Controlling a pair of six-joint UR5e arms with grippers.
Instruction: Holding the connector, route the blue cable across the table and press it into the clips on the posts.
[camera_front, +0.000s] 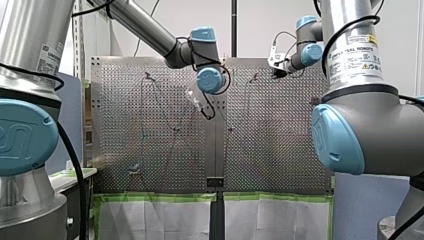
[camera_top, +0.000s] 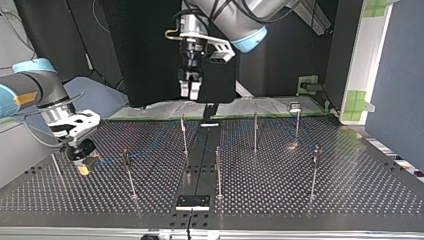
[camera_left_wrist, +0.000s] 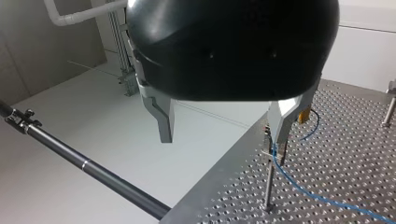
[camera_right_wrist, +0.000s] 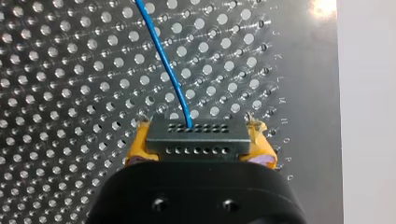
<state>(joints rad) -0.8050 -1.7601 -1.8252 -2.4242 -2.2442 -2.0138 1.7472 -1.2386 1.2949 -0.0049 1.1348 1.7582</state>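
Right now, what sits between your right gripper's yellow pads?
The connector, clamped in my right gripper between its yellow pads, with the blue cable leading out ahead of it. The right wrist view shows this.

The perforated metal surface (camera_top: 350, 195) carried several upright posts (camera_top: 218, 172), a small black plate (camera_top: 192, 202) at its near edge, and a blue cable (camera_right_wrist: 164, 65) trailing across it.

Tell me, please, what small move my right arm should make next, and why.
Probably ease the right hand slightly further from the nearest post, keeping low, to take up slack. It is shut on the connector, the blue cable lies curved on the table, and the open left hand hangs free to press.
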